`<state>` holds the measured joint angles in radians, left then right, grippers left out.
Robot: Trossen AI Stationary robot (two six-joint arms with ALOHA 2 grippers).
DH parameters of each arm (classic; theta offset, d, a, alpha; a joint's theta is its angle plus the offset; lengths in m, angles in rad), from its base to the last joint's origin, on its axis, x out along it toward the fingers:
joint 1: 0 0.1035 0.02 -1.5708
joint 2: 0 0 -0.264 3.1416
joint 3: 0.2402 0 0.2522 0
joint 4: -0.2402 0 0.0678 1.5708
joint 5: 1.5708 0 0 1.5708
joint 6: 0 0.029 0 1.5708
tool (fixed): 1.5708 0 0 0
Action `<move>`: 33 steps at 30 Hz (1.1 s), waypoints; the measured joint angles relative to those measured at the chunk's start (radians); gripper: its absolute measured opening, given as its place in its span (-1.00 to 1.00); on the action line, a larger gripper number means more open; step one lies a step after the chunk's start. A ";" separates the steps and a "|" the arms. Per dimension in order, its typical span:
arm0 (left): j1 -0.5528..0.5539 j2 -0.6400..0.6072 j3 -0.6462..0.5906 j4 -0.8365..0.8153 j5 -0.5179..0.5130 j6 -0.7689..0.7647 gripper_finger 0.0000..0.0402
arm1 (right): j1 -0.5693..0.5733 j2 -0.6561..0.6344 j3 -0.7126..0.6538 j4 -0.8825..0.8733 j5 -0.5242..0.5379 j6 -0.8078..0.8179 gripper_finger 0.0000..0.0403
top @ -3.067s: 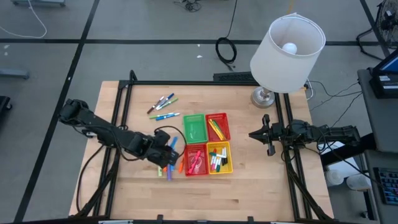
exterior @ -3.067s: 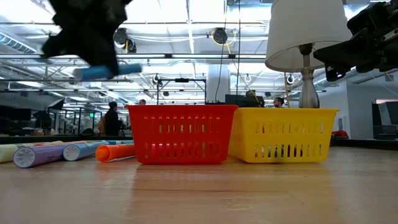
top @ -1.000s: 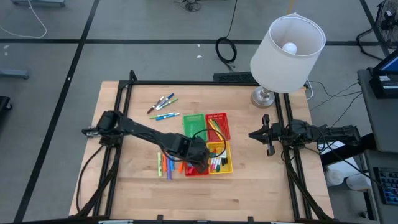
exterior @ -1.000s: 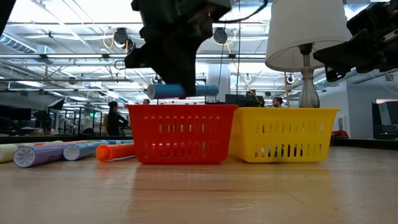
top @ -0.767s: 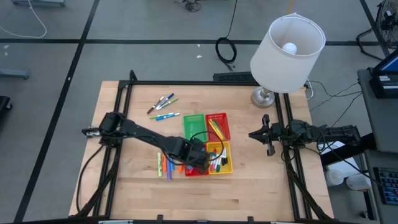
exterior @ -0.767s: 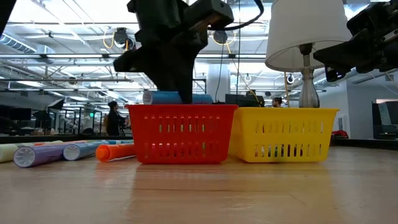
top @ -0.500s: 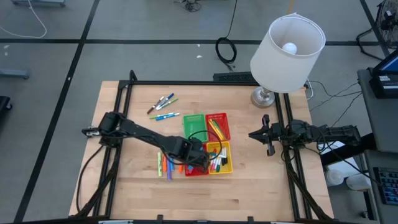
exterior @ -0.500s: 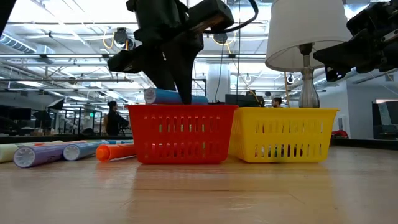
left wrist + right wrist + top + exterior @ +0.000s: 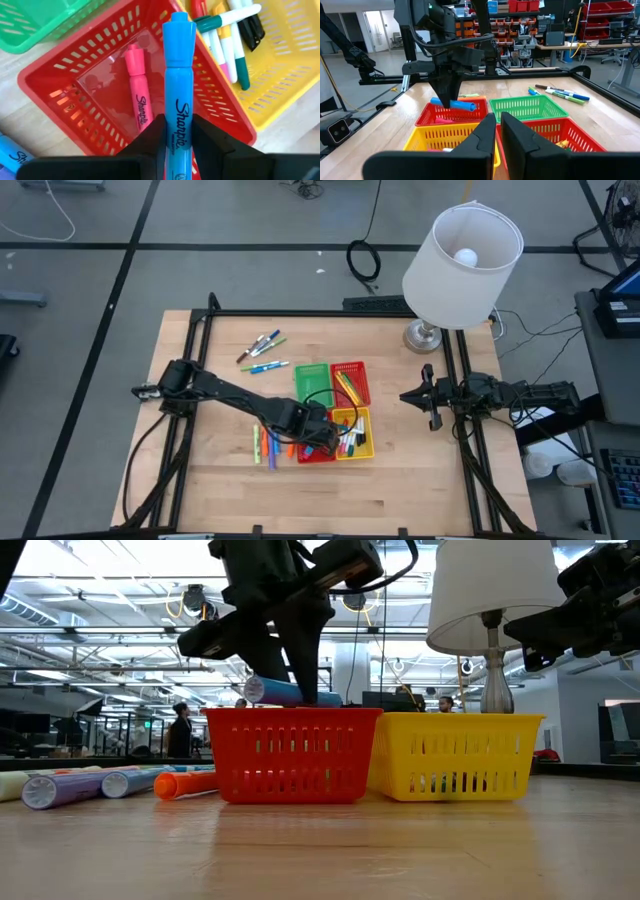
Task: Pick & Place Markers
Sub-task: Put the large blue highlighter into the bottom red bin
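While the left gripper [image 9: 178,131] hangs over the near red basket [image 9: 80,85], its two fingers sit close against a blue marker [image 9: 178,75] — the marker lies between them, level just above the basket's rim, and whether the grip is firm or already slackening cannot be told. Below it, one pink marker [image 9: 137,90] lies on the basket floor. Beside this basket stands a yellow basket [image 9: 362,446] with several markers in it; loose markers [image 9: 110,783] lie on the table [image 9: 400,480] on the basket's other side. Behind come a green basket [image 9: 311,385] and a second red basket [image 9: 353,375], then another loose cluster [image 9: 262,350]. At the table's right edge the right gripper [image 9: 497,127] waits, fingers closed and empty, near a lamp [image 9: 462,250].
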<state>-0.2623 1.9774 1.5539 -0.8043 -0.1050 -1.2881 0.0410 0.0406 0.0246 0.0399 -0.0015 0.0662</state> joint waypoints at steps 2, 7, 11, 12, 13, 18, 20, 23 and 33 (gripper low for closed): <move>0.000 0.000 0.000 -0.001 0.000 0.000 -0.60 | 0.000 0.000 0.000 0.000 0.000 0.000 -0.91; 0.000 0.000 0.000 -0.001 -0.009 0.004 -0.59 | 0.000 0.000 0.000 0.000 0.000 0.000 -0.91; 0.000 0.000 0.000 -0.001 -0.026 0.029 -0.59 | 0.000 0.000 0.000 0.000 0.000 0.000 -0.91; 0.000 0.000 0.000 -0.001 -0.026 0.030 -0.59 | 0.000 0.000 0.000 0.000 0.000 0.000 -0.91; 0.000 0.000 0.000 -0.002 -0.026 0.030 -0.59 | 0.000 0.000 0.000 0.000 0.000 0.000 -0.91; 0.000 0.000 0.000 -0.002 -0.026 0.044 -0.59 | 0.000 0.000 0.000 0.000 0.000 0.000 -0.91; 0.000 0.000 0.000 -0.002 -0.025 0.060 -0.58 | 0.000 0.000 0.000 0.000 0.000 0.000 -0.91; 0.000 0.000 0.000 -0.003 -0.009 0.078 -0.58 | 0.000 0.000 0.000 0.000 0.000 0.000 -0.91; 0.000 0.000 0.000 -0.003 0.001 0.105 -0.51 | 0.000 0.000 0.000 0.000 0.000 0.000 -0.91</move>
<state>-0.2623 1.9774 1.5536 -0.8070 -0.1040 -1.1828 0.0410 0.0406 0.0244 0.0399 -0.0015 0.0660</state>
